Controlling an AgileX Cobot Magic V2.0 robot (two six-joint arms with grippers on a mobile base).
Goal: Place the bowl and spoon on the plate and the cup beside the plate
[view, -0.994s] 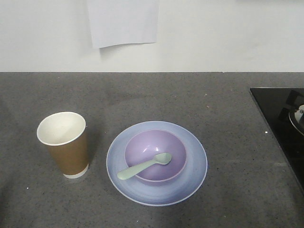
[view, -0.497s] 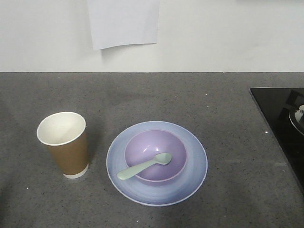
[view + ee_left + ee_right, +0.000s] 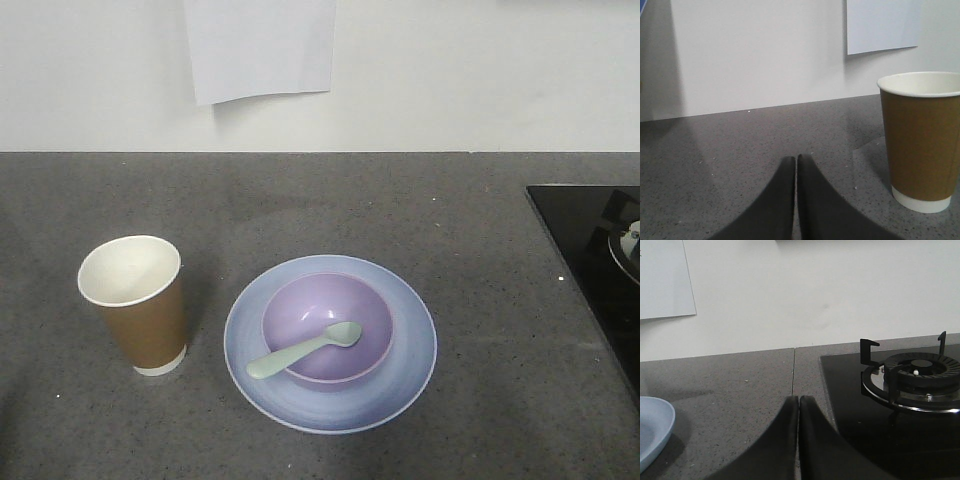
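Low over the grey countertop (image 3: 715, 165), left gripper (image 3: 796, 165) has its jaws pressed together, nothing between them; the cup (image 3: 920, 140) stands upright just to its right, not touching. Right gripper (image 3: 798, 407) likewise has jaws closed on nothing, tips above the counter seam beside the black stove top (image 3: 875, 430), burner (image 3: 917, 375) further right, plate (image 3: 652, 432) edge at far left. Front view: bowl (image 3: 326, 328) sits centred on the plate, spoon (image 3: 304, 350) lies with its scoop inside the bowl, handle resting over the bowl's near-left rim above the plate. Cup stands left of the plate, apart. White paper sheet (image 3: 260, 45) on the wall behind.
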